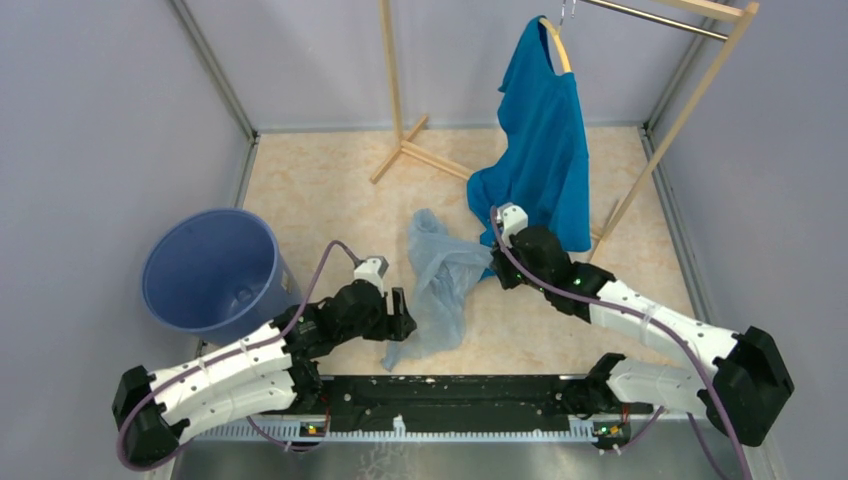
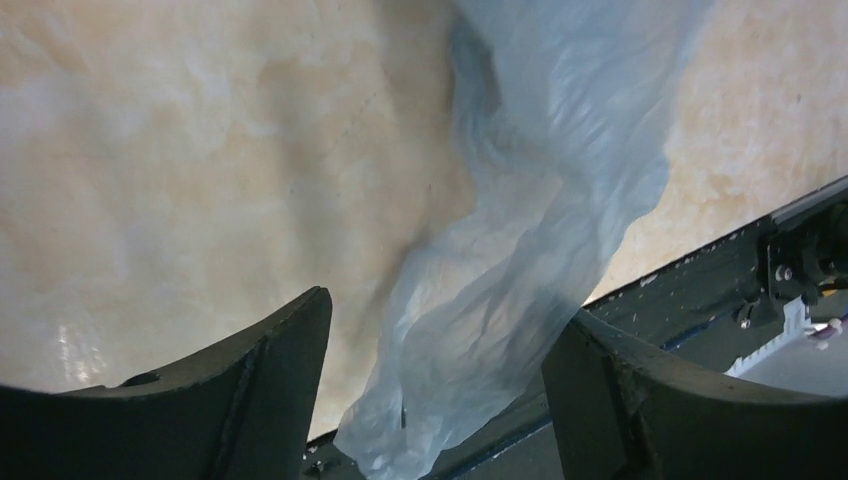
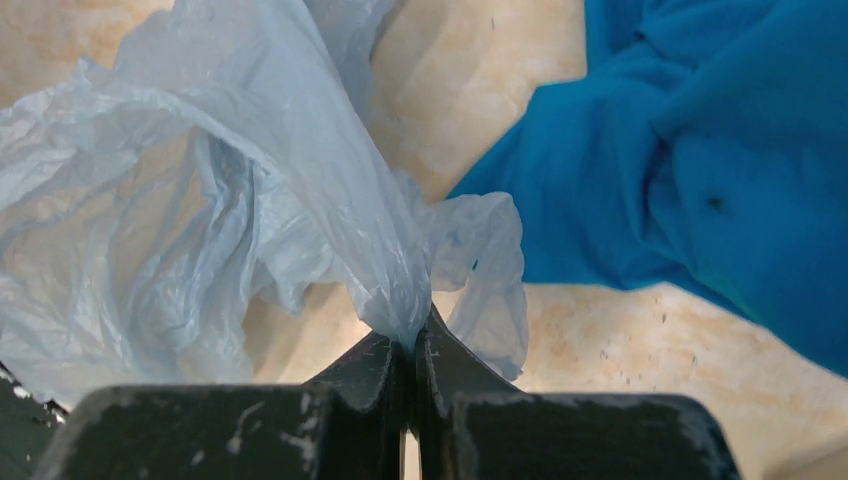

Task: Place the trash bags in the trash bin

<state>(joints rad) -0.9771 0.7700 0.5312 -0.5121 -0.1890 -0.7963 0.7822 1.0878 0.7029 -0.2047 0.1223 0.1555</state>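
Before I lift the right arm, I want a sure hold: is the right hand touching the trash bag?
Touching. The right wrist view shows the right hand shut, with a fold of the trash bag pinched between its fingertips.

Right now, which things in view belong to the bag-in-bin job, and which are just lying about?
Job:
- bag
- bin
- right gripper, shut on the bag
- left gripper, open, bag between its fingers

Lying about:
- T-shirt
- hanger
- rack
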